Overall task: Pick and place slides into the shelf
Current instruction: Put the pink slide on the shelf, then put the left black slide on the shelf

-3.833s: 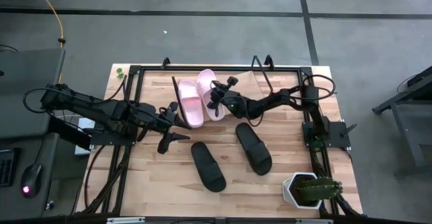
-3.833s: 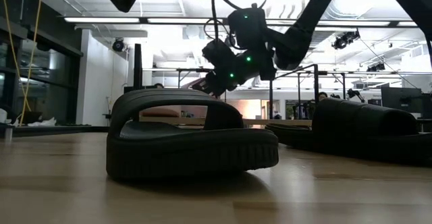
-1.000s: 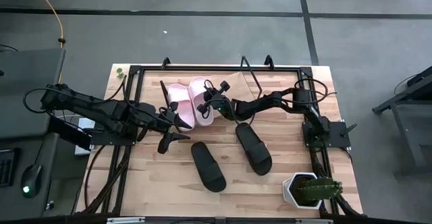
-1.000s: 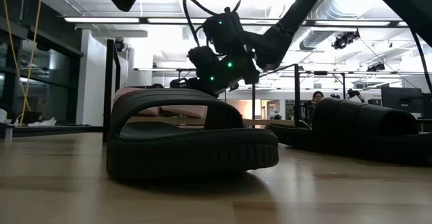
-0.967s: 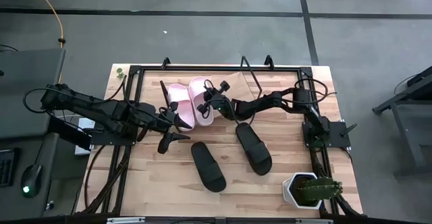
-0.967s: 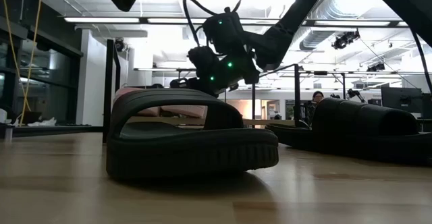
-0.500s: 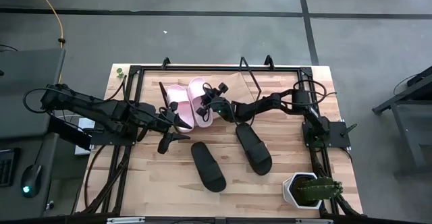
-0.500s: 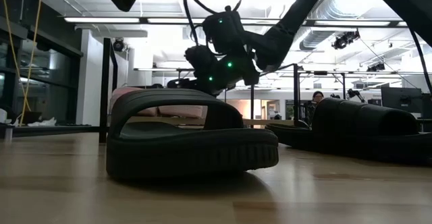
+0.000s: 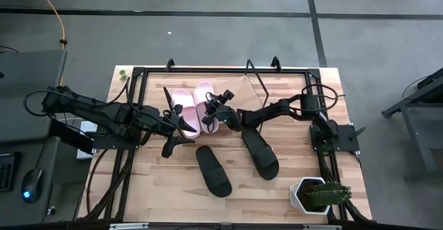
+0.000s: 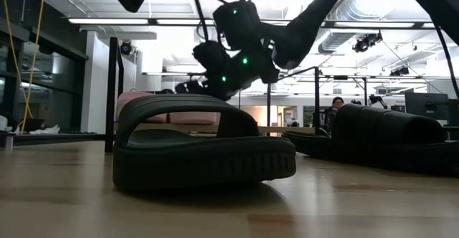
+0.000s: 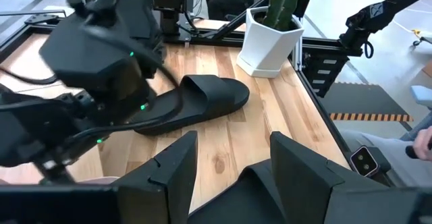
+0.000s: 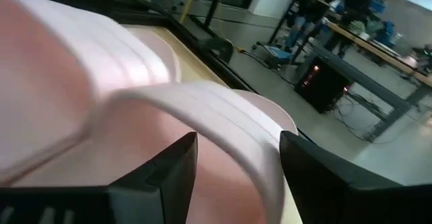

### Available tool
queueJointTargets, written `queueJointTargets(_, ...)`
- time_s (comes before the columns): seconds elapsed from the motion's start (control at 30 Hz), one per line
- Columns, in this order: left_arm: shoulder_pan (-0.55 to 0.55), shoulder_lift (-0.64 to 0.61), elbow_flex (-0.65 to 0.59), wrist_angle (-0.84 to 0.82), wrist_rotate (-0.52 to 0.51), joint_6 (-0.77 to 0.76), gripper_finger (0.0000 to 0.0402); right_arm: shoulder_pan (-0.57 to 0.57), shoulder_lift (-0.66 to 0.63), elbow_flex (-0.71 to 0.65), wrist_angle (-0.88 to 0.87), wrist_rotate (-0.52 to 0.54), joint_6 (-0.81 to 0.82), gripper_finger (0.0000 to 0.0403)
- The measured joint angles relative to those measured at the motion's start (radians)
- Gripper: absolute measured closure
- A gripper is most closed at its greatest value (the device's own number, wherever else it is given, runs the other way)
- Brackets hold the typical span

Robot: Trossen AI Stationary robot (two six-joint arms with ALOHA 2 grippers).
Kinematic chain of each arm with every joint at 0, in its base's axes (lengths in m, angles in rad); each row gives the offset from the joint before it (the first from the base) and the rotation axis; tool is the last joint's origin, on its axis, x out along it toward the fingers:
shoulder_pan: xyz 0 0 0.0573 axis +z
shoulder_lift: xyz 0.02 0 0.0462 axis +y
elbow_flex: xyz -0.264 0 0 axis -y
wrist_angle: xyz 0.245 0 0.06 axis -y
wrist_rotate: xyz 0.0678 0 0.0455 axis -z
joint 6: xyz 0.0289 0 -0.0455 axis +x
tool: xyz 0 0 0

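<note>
Two pale pink slides (image 9: 183, 107) (image 9: 205, 100) lie side by side on the tilted shelf (image 9: 239, 86) at the far middle of the table. My right gripper (image 9: 210, 116) is open at the near end of the right pink slide (image 12: 202, 109), whose strap (image 12: 223, 116) arches just ahead of the fingers. Two black slides (image 9: 212, 170) (image 9: 259, 151) lie flat on the tabletop nearer the front. My left gripper (image 9: 178, 126) hovers open left of the shelf and holds nothing. My right gripper's open fingers (image 12: 169, 177) stand at the near end of the right pink slide, on either side of its strap. I cannot tell whether they touch it. The slide rests on the shelf beside the other pink one.
A white pot with a cactus (image 9: 315, 194) stands at the near right corner. The shelf's black wire frame (image 9: 257, 74) rises at the far edge. A black metal frame (image 9: 138, 71) runs round the tabletop. Bare wood lies at the near left.
My right gripper has opened, letting go of the right pink slide, and has drawn back a little toward the table's near left, sinking slightly. The slide stays on the shelf beside the other pink one.
</note>
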Motion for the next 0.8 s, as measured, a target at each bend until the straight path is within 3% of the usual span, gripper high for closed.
queueJointTargets(0.17,0.000,0.000,0.000,0.000,0.000,0.000,0.0231,0.021,-0.030,0.000,0.011,-0.038,-0.024,0.0203)
queueJointTargets(0.8,0.000,0.000,0.000,-0.002,0.000,-0.002,0.0232,0.064,-0.082,0.002,-0.053,-0.022,-0.086,0.0203)
